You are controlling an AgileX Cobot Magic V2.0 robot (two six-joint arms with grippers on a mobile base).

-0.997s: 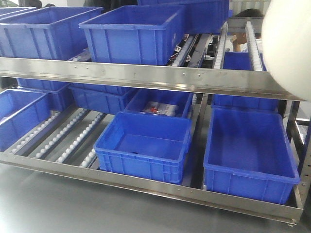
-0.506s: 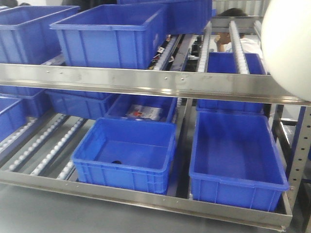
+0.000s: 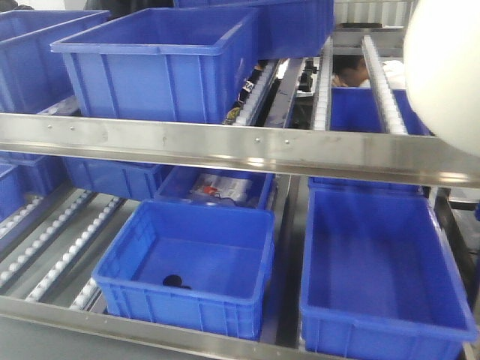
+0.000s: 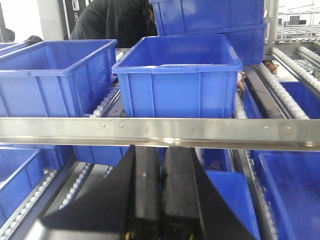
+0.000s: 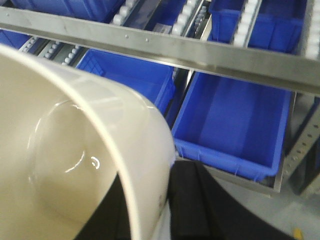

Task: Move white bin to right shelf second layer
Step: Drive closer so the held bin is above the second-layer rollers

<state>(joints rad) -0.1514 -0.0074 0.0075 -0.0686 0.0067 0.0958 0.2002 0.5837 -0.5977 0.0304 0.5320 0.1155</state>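
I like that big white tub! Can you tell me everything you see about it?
The bin is smooth, shiny cream-white plastic with a thick rounded rim and a rounded bottom. It is empty. It hangs in the air, tilted so the right wrist camera looks into its mouth. The right gripper seems to pinch its rim at the near edge. From the front it shows as a pale curved wall at the upper right, before the rack's steel bar.

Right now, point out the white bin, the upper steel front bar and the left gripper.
white bin [image 3: 446,67]: front view, outer wall.
upper steel front bar [image 3: 225,146]: front view, middle of its face.
left gripper [image 4: 161,152]: left wrist view, between its fingertips.
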